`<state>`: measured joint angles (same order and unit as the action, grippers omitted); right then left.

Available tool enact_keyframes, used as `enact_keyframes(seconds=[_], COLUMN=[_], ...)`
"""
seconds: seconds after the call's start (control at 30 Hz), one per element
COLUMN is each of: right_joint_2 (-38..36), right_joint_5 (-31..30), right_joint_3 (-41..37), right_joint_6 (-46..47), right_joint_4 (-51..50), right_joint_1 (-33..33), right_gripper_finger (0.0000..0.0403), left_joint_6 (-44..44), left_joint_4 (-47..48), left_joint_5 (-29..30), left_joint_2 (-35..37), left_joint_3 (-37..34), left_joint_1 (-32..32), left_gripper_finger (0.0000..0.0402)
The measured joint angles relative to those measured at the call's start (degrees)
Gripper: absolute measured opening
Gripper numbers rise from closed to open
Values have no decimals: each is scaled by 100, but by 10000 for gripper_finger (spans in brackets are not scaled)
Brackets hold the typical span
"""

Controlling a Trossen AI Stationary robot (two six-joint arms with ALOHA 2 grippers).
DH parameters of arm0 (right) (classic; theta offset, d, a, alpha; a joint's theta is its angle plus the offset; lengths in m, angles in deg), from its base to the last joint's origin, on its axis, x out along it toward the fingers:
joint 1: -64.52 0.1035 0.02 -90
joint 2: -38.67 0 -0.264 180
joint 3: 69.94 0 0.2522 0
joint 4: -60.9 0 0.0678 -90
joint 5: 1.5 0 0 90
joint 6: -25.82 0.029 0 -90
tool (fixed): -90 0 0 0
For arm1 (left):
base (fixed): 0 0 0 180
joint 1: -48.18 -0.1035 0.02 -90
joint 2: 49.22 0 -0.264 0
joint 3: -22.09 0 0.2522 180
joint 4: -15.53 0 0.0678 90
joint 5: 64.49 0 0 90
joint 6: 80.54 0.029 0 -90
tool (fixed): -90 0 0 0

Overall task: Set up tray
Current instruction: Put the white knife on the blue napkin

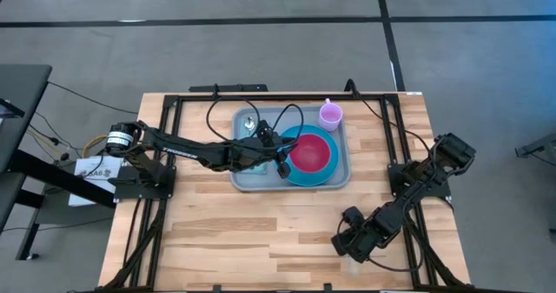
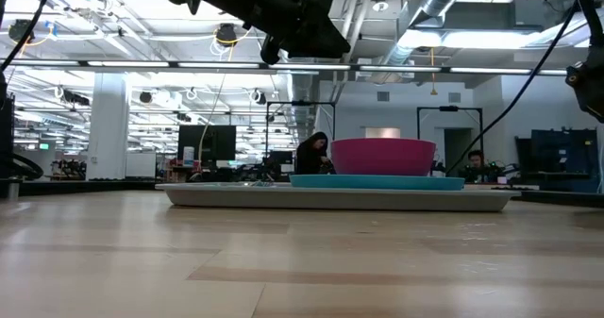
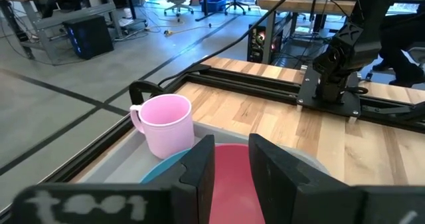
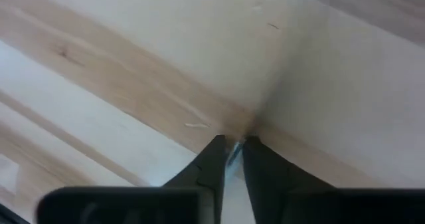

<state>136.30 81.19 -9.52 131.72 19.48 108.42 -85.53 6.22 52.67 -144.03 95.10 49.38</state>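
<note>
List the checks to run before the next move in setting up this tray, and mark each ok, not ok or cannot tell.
1. Tray flat on the table: ok.
2. Blue plate on the tray with the pink bowl on it: ok.
3. Pink cup upright at the tray's corner: ok.
4. Left gripper over the bowl, fingers apart, holding nothing: ok.
5. Right gripper low over bare wood near the table's front edge, away from the tray: ok.
6. Something thin and shiny between the right gripper's fingertips; what it is and whether it is gripped: cannot tell.
</note>
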Motion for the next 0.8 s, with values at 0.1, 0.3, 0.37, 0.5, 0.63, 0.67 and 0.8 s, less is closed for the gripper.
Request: enact_keyframes(seconds=[0.1,0.3,0.37,0.5,0.63,0.67,0.8], right_joint_2=[-17,21,41,48,43,42,39], right_joint_5=[-40,-148,-157,-368,-681,-759,-1013], right_joint_3=[31,247,368,671,961,1035,1237], right_joint_6=[-356,-935,-1197,-1515,-1943,-2046,-2602], right_joint_4=[15,-14,-35,40,28,49,80], right_joint_1=[-14,-15,-16,-28,-93,-133,-444], right_gripper_finger=[12,14,6,2,0,0,1], left_joint_6=[-5,-11,-14,91,218,220,237], left_joint_4=[-19,-72,50,373,984,1122,1570], left_joint_5=[10,8,5,34,382,609,1755], left_joint_2=[0,42,155,500,928,1020,1239], left_joint_3=[0,0,-5,-7,-4,-4,-2], left_joint_1=[0,76,152,434,852,975,1441], left_gripper_finger=[83,83,83,83,83,83,83])
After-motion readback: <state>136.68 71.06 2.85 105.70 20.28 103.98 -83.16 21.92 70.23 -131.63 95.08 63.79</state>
